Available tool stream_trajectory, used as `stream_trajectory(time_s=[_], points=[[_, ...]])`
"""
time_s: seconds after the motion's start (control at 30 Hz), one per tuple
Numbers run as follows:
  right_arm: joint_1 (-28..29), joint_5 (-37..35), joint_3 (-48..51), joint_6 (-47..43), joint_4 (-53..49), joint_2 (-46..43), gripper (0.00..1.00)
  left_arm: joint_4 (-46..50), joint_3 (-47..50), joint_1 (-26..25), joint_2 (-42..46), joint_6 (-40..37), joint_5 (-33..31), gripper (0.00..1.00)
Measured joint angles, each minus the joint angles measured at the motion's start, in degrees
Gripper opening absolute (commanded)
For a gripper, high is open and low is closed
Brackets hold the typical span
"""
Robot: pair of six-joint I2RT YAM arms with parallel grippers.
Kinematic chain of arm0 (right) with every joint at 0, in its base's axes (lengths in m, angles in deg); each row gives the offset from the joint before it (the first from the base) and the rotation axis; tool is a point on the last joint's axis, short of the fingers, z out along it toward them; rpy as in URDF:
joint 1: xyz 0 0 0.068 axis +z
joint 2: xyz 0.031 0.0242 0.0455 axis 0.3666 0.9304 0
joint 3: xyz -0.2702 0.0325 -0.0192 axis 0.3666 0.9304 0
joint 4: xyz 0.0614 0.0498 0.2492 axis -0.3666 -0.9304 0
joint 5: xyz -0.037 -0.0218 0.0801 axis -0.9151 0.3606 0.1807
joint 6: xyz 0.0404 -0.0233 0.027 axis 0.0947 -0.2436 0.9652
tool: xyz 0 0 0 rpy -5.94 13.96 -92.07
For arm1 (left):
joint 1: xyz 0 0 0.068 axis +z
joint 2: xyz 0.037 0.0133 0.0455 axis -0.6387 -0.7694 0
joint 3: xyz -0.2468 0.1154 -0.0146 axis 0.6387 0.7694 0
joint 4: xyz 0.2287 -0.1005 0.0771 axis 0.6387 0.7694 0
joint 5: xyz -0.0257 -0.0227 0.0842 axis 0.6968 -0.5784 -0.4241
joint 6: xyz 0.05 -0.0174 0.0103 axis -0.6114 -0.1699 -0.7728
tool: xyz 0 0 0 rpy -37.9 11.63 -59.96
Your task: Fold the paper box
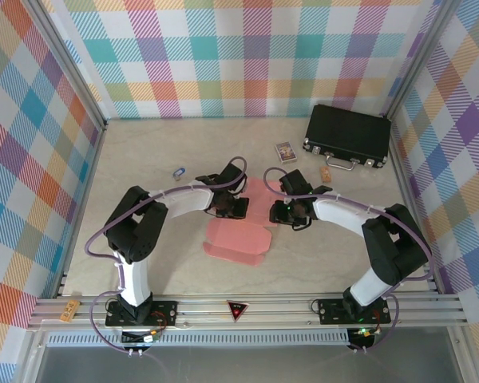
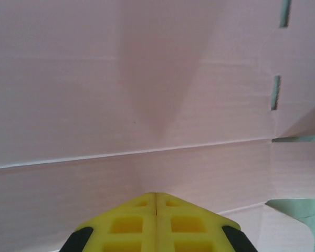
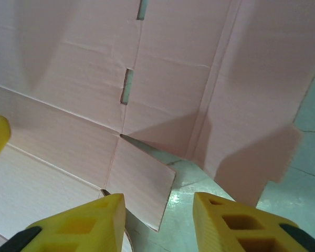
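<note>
While the paper box (image 1: 239, 239) lay largely unfolded on the surface (image 1: 144, 167), left jaws were together, right jaws apart; most folding was undone.

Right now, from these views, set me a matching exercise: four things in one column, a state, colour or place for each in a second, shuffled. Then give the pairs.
Column one
1. left gripper
2. right gripper
3. paper box
4. black case

Column two
A. open, yellow fingers apart
B. at the far right corner of the table
C. shut, yellow fingertips pressed together
D. salmon pink, lying mid-table between the two arms

Pairs: 1-C, 2-A, 3-D, 4-B
</note>
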Motion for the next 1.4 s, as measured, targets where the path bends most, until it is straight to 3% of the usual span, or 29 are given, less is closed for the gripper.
stream_trajectory(time_s=[0.67,1.03,1.4], points=[[0.0,6.9,0.1,1.2,4.8,1.3,0.37,-0.2,1.0,-0.9,-0.5,-0.5,-2.3,0.0],[0.0,-0.5,0.1,1.7,1.0,0.3,0.38,-0.2,1.0,-1.2,-0.5,-1.1,-2.9,0.0],[0.0,2.2,0.1,2.7,2.4,3.7,0.37,-0.2,1.0,-1.3,-0.5,-1.3,-3.0,0.0]])
